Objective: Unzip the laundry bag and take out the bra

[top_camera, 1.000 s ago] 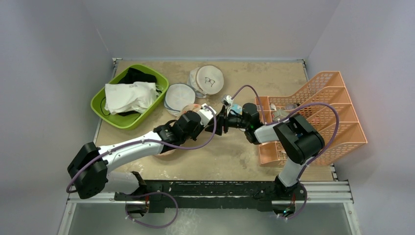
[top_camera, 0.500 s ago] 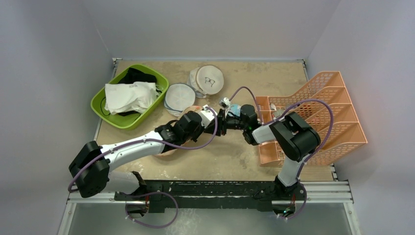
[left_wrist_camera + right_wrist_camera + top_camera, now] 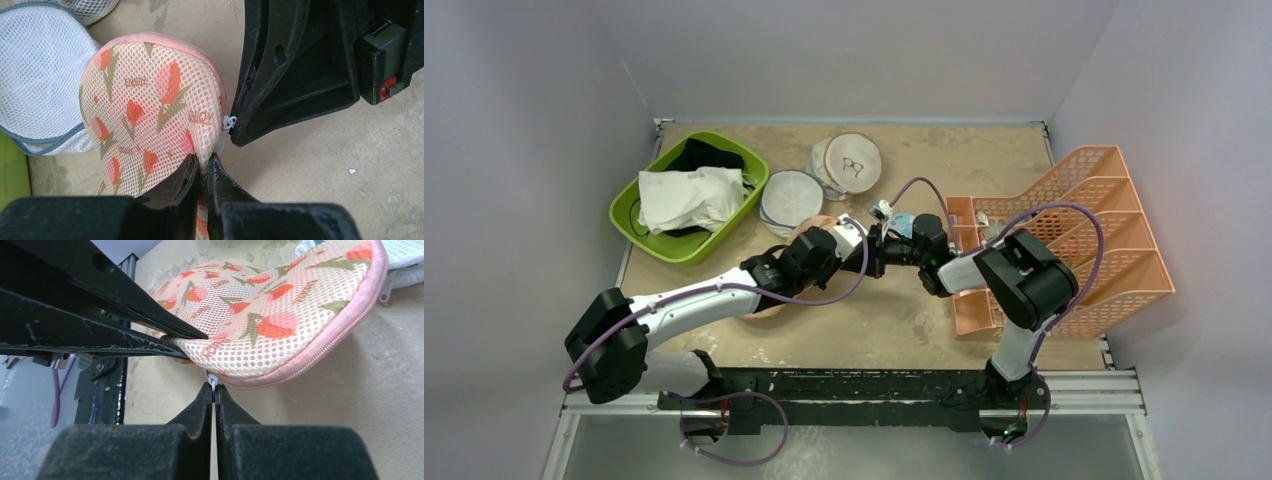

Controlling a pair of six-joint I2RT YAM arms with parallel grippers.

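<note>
The word "ENJOY" is printed in small orange letters at several spots on the peanut-shaped pinkish-beige mesh laundry bag (image 3: 150, 110), among its orange-red flowers and green leaves; one print is slightly tilted near the right edge. The bag lies on the sandy beige tabletop (image 3: 924, 320) about mid-table, mostly under the left arm's wrist in the top view.

The left gripper (image 3: 204, 162) is closed, its black fingertips pinching a raised fold of the bag's mesh near the rim. Just to its right, the right gripper (image 3: 213, 390) is clamped tight on the small white zip pull (image 3: 214, 379), which hangs from the pink zip along the bag's lower edge. The zip looks closed along the stretch that shows. The two grippers meet tip to tip, and the right one's black body fills the upper right of the left wrist view.

At far left sits a lime-green plastic tub (image 3: 627, 222) holding white and black garments. A round white-grey mesh bag (image 3: 35, 85) touches the laundry bag's left side. Behind lies a round white bag with a glasses drawing (image 3: 852, 163). At right stands an orange tiered plastic file rack (image 3: 1114, 250).
</note>
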